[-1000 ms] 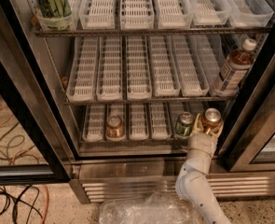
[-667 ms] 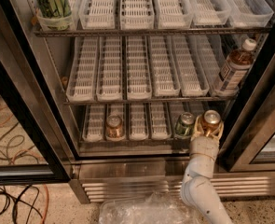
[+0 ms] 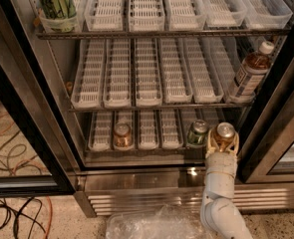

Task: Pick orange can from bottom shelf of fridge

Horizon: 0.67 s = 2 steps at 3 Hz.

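The fridge [image 3: 47, 133] stands open with several racks of white trays. On the bottom shelf [image 3: 149, 133], my gripper [image 3: 222, 144] reaches in at the right end, its cream fingers [image 3: 211, 144] closed around an orange can [image 3: 224, 135] with a silver top. The can sits upright in the grip at the shelf's front edge. A green can [image 3: 198, 132] stands just left of it. A second orange-copper can [image 3: 121, 134] stands in a lane further left.
A brown bottle with a white cap [image 3: 251, 71] stands at the right of the middle shelf. A green item in a clear tub [image 3: 57, 6] is top left. The black door frame [image 3: 273, 128] is close to the right of my arm. Crinkled plastic [image 3: 156, 224] and cables [image 3: 12, 218] lie on the floor.
The gripper and the orange can have shifted slightly down in view, toward the shelf's front. The arm's lower part has moved a little to the right.
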Each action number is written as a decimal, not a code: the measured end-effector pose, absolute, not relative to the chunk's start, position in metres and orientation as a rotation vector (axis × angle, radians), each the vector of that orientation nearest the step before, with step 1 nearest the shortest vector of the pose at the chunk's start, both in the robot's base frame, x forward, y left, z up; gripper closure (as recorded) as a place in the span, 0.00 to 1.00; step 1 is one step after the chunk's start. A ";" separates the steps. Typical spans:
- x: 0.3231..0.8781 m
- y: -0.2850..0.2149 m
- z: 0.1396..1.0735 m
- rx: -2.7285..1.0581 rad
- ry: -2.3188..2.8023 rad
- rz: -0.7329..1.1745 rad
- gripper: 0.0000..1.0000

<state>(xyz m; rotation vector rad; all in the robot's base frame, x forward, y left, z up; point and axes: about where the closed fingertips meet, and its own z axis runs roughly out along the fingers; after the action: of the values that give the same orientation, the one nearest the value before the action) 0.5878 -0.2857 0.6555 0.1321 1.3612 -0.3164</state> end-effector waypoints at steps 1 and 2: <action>0.587 -0.286 0.656 0.130 1.361 -0.315 1.00; 0.583 -0.281 0.660 0.106 1.350 -0.303 1.00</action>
<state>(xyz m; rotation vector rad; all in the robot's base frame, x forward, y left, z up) 0.5835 -0.2811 0.6597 0.1057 1.3499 -0.3030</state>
